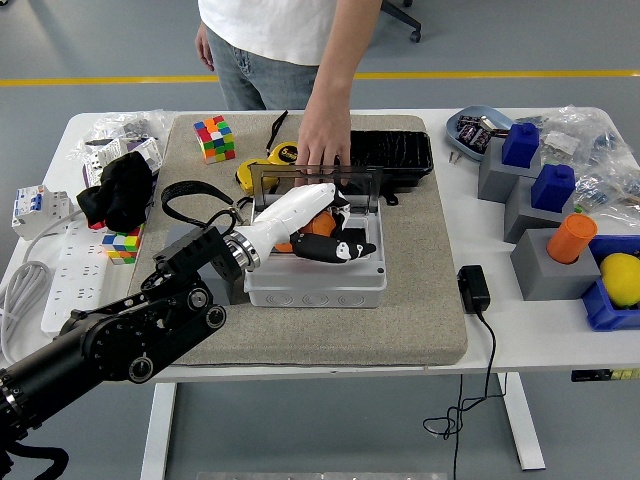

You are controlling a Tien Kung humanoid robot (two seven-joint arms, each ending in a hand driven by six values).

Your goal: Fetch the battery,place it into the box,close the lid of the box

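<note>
Head view. The left hand (318, 228) reaches into the open grey box (315, 282) at the middle of the felt mat (410, 300). Its white-shelled palm covers the interior; the black fingers (340, 248) are curled low inside the box around an orange object (320, 224), judged to be the battery. Whether the grasp is closed on it or already slack cannot be told. The right hand is out of view.

The transparent lid (312, 182) stands upright at the far edge of the box. A person's hand (325, 140) rests on its top edge and holds it.

Handling judgement: the battery looks rigid, compact and smooth, likely dense for its size and liable to slip. Grip it across its short sides, low on the body. The lid is thin, stiff plastic on a rear hinge; press it near its free edge, clear of the person's fingers.

A black tray (395, 152) lies just beyond the box.
</note>
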